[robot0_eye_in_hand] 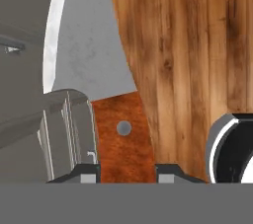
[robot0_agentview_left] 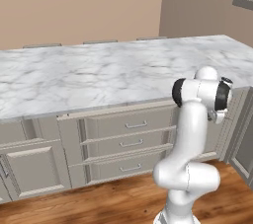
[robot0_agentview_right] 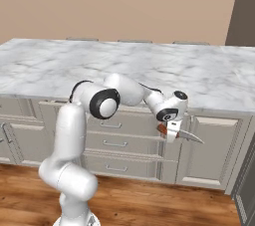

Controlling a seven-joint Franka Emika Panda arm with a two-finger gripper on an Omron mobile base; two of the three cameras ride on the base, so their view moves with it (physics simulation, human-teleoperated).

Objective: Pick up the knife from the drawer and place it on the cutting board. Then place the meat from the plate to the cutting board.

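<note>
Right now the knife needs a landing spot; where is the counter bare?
The white-grey marble counter lies bare from the back wall to its front edge. It is crowded below that edge: the tool, shut on the brown-handled silver knife, hangs against the grey cabinet fronts.

Knife (robot0_eye_in_hand: 106, 94): reddish-brown mottled handle, grey rivet, silver-grey blade. Countertop (robot0_agentview_left: 99, 72): white marble, grey veining. Cabinet fronts (robot0_agentview_left: 128, 141): beige-grey. Floor (robot0_agentview_left: 113, 203): warm brown wood grain. Wall (robot0_agentview_right: 124, 1): tan.

Marble countertop (robot0_agentview_left: 99, 77) over beige-grey cabinets (robot0_agentview_left: 34, 166), 3 bar-handled drawers (robot0_agentview_left: 129, 143); tan wall (robot0_agentview_left: 74, 6); wood floor (robot0_agentview_left: 113, 203).
</note>
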